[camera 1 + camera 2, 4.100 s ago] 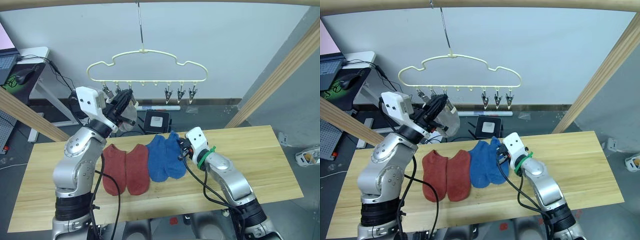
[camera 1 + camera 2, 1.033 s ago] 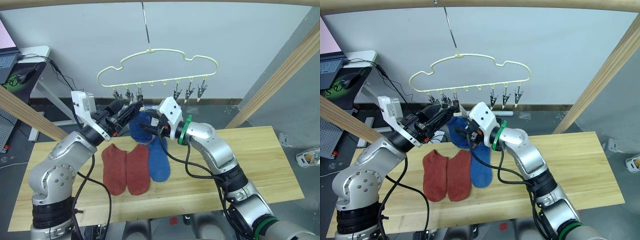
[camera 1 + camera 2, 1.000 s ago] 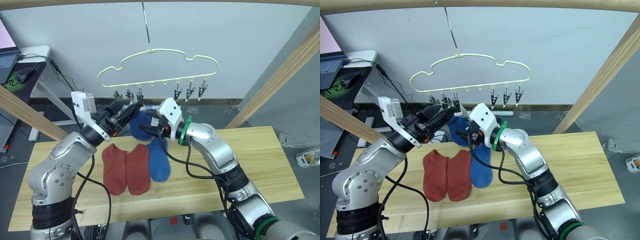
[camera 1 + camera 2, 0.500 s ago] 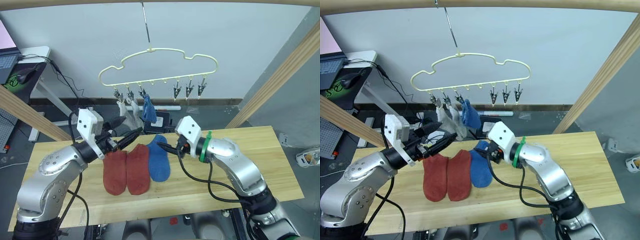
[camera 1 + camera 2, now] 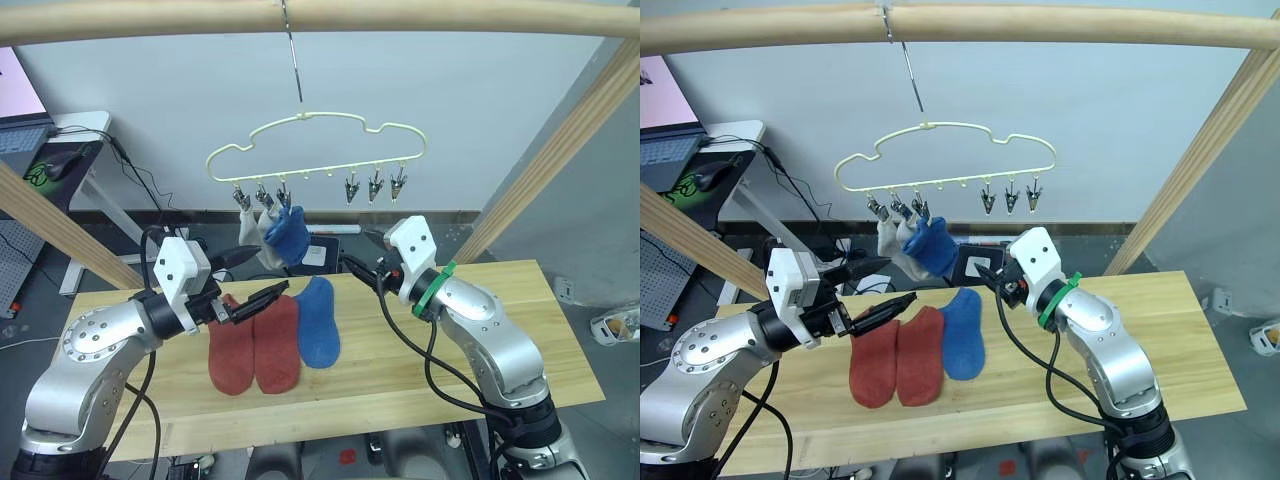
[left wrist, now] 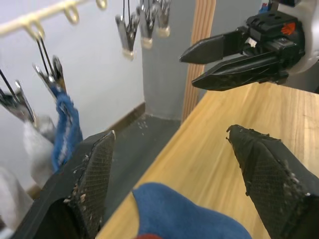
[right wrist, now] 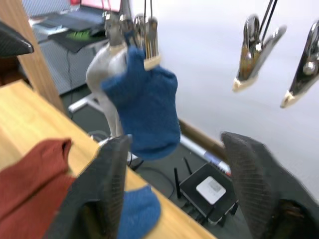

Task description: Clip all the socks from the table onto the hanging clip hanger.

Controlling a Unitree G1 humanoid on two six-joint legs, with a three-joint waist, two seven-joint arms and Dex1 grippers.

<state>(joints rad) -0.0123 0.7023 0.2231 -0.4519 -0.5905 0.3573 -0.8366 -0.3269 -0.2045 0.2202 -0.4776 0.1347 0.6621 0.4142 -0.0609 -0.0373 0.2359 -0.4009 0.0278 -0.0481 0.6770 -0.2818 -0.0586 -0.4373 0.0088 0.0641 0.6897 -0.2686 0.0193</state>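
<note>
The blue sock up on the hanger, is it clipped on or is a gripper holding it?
Clipped on. The blue sock hangs from a clip on the clip hanger, with both open grippers apart from it.

A thick wooden pole [image 5: 420,15] spans overhead; a laptop [image 5: 22,135] sits on a white desk [image 5: 75,130].

socks on table [image 5: 500,330]: 2 red [image 5: 253,345], 1 blue [image 5: 316,322] | clipped: 2 grey [image 5: 252,240], 1 blue [image 5: 287,232]
</note>
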